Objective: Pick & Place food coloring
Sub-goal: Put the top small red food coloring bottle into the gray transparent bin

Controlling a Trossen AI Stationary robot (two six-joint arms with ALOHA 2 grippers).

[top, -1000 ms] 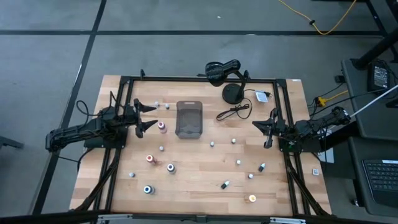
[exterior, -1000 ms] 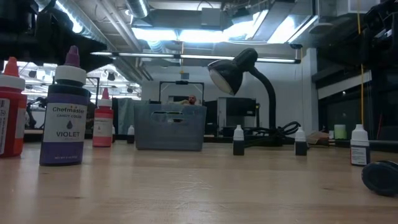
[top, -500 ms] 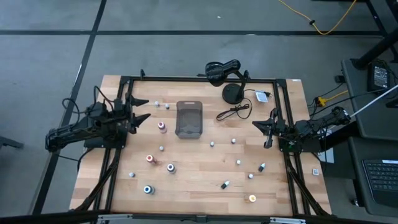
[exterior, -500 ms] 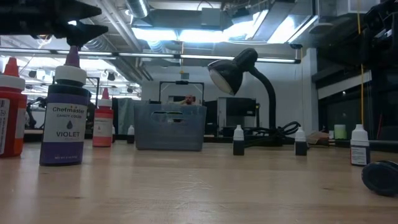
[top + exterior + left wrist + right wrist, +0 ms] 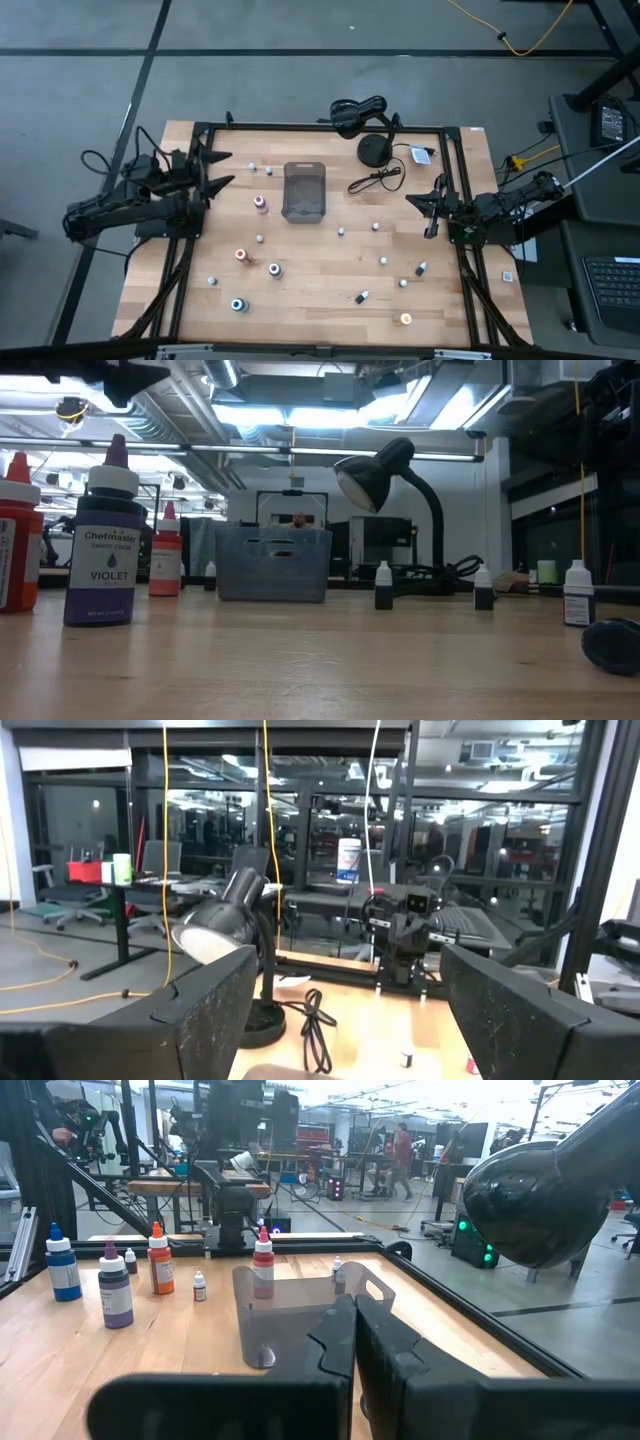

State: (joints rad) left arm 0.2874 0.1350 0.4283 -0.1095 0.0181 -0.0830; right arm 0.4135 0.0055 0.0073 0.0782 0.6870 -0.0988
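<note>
A: Where is the left gripper [image 5: 218, 166] sitting?

B: It is hovering well left of the tray [image 5: 304, 192], jaws spread wide, holding nothing.

A: And the right gripper [image 5: 425, 212]?

B: It is waiting well right of the tray, fingers pressed together, empty.

A: Where are the bottles lying?

B: Most are standing scattered around the tray. A pink one [image 5: 261, 204] is sitting just left of it; a red one [image 5: 241, 255] and an orange one [image 5: 405, 319] are resting farther off, toward the front.
</note>
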